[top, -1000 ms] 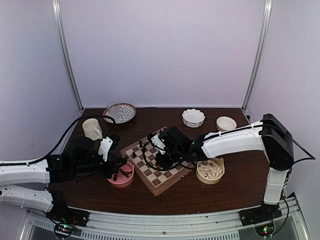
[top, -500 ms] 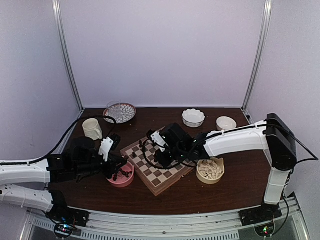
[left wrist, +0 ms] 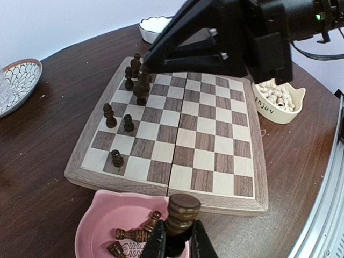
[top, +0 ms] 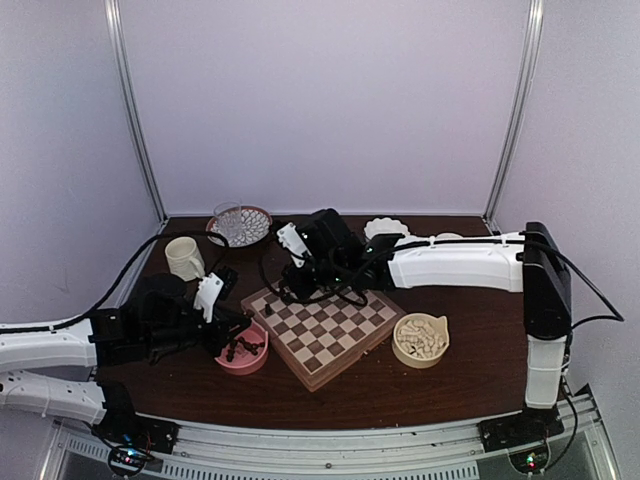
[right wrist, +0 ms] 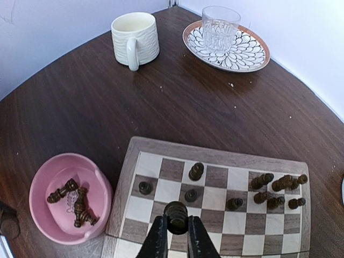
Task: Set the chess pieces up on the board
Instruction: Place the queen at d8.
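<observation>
Left gripper (left wrist: 179, 236) clamped on dark piece (left wrist: 183, 207) over pink bowl (left wrist: 102, 215); right gripper (right wrist: 176, 228) pinches second piece (right wrist: 176, 210), seemingly above board (right wrist: 217, 152).

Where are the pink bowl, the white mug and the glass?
pink bowl (right wrist: 60, 173), right wrist view, bare inside.
white mug (right wrist: 141, 40), right wrist view, side wall.
glass (right wrist: 220, 29), right wrist view, side wall.
</observation>
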`<state>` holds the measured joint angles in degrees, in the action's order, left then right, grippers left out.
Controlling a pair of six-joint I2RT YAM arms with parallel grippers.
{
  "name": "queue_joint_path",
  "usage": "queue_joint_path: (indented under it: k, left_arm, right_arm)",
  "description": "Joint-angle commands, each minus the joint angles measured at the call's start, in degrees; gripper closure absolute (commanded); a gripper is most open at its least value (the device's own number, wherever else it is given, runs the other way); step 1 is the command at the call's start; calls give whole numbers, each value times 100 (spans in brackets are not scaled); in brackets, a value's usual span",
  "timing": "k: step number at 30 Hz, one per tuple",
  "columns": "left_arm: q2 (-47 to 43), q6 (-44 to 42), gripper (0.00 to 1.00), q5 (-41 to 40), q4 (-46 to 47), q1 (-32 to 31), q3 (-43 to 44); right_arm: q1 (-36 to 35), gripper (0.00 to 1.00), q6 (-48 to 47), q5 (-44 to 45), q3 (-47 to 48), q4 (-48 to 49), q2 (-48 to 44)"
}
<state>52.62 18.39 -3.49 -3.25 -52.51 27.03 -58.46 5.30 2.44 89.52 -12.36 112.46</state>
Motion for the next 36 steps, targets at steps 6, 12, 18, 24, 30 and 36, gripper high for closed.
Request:
queue_joint_path:
  k: [6,12,18,24,30,36]
  left_arm:
    - [-103,-63,99,-99,96,-9,92]
    - [-71,-72,99,-122,96,-12,92]
    - [-33,-73,99,-126,88,-9,110]
    - [-20,-81,99,-152,96,-13,101]
    - [19,-81,99,-152,105,-9,110]
    - [21,-74,99,-126,96,-14,119]
  right_arm:
    - [188,89,50,309,1232,-555,978]
    - [339,89,41,203,1253,-397,1163]
    - [487,89,66,24,1231,-264,1328]
    - [550,89,23,-211,1277,-166,1474]
    - [560,89,-28,-226,1444,-191,1660]
    - [563,89,-94,-226,1684,-311,1938]
